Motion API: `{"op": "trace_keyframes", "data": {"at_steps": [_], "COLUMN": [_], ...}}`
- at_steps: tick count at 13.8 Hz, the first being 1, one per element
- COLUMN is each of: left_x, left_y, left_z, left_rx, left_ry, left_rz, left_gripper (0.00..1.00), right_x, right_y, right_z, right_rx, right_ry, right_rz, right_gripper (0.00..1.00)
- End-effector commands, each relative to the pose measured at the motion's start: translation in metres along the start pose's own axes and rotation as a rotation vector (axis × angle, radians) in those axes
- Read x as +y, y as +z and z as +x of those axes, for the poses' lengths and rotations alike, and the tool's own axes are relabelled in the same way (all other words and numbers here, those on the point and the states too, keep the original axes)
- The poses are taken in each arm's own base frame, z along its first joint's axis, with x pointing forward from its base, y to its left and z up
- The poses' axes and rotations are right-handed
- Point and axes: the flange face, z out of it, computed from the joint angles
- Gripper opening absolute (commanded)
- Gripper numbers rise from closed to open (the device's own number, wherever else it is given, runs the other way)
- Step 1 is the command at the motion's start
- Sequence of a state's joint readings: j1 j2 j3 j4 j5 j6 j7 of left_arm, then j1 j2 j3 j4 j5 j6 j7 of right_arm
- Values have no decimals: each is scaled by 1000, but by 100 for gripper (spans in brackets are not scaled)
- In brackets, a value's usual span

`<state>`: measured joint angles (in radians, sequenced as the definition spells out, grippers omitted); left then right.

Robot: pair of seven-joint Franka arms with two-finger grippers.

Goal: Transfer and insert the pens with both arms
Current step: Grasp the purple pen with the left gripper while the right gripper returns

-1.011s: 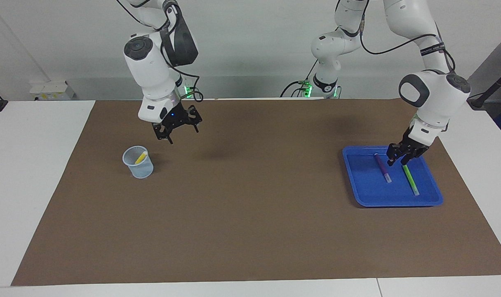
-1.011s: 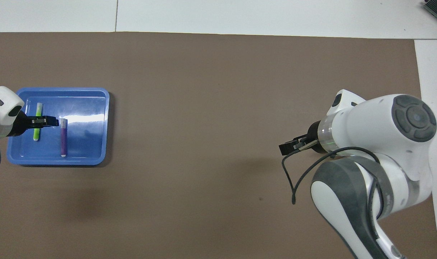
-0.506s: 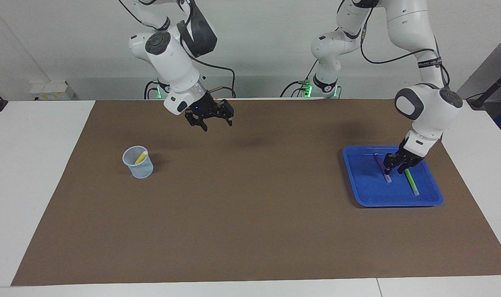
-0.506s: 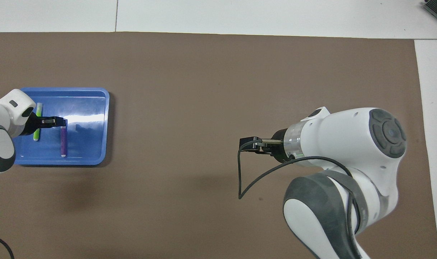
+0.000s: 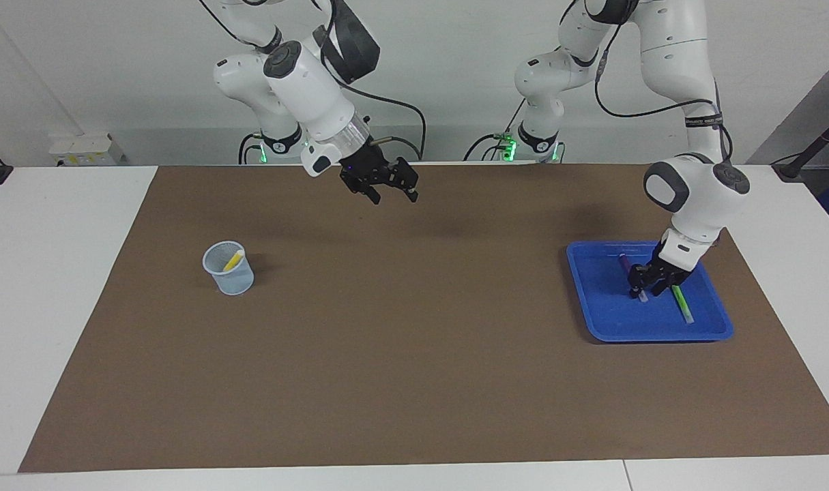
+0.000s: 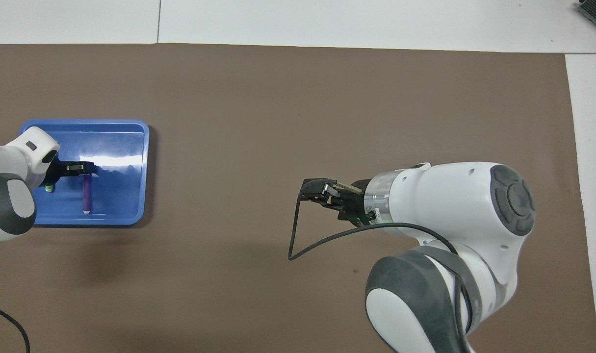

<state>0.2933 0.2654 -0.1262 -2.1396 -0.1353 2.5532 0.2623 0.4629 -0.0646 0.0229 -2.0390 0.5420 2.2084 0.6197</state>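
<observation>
In the facing view you see a brown mat (image 5: 414, 327) covering the worktop (image 5: 52, 286). The left gripper (image 5: 644, 286) is down inside the blue tray (image 5: 608, 314), which sits toward the left arm's end of the worktop at about four o'clock in this view. Its tip is at the purple pen (image 5: 627, 267), over the pen's capped end farther from the robots; you cannot tell whether its fingers have closed on the pen or are only set about it. The green pen (image 5: 681, 305) lies in the same tray just beside it, nearer the left arm's end. The right gripper (image 5: 389, 191) hangs in the air with its fingers spread apart and nothing between them, over bare mat at about twelve o'clock. Toward the right arm's end, at about nine o'clock, a small pale blue cup (image 5: 229, 269) stands upright with the yellow pen (image 5: 233, 260) leaning inside it. In the overhead view you find the tray (image 6: 131, 147) at nine o'clock, with the left gripper (image 6: 84, 168) covering the upper end of the purple pen (image 6: 87, 193); only a tip of the green pen (image 6: 49, 188) shows beside the wrist. The right gripper (image 6: 322, 189) is over the middle of the mat (image 6: 298, 98), empty, a black cable (image 6: 298, 235) looping from it.
</observation>
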Motion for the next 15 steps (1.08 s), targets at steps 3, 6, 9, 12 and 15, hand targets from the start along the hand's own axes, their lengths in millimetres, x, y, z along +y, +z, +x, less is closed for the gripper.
{"op": "trace_keyframes", "data": {"at_steps": [3, 6, 9, 12, 15], "left_x": [4, 7, 10, 10, 8], "left_y": [13, 14, 15, 14, 14], "left_z": [-11, -13, -14, -15, -15], "left_rx": [-34, -46, -60, -61, -77], "left_ry": [21, 26, 28, 29, 20], "left_rz": [2, -1, -5, -5, -9], "left_gripper": [52, 36, 26, 0, 0], "right_x": [-15, -15, -19, -19, -21], "right_y": [2, 3, 0, 0, -2], "right_z": [-11, -11, -10, -9, -8], "right_rx": [-3, -4, -6, -4, -3], "right_ry": [39, 38, 47, 49, 48], "right_rz": [87, 86, 107, 108, 113], "right_gripper": [100, 100, 100, 100, 100]}}
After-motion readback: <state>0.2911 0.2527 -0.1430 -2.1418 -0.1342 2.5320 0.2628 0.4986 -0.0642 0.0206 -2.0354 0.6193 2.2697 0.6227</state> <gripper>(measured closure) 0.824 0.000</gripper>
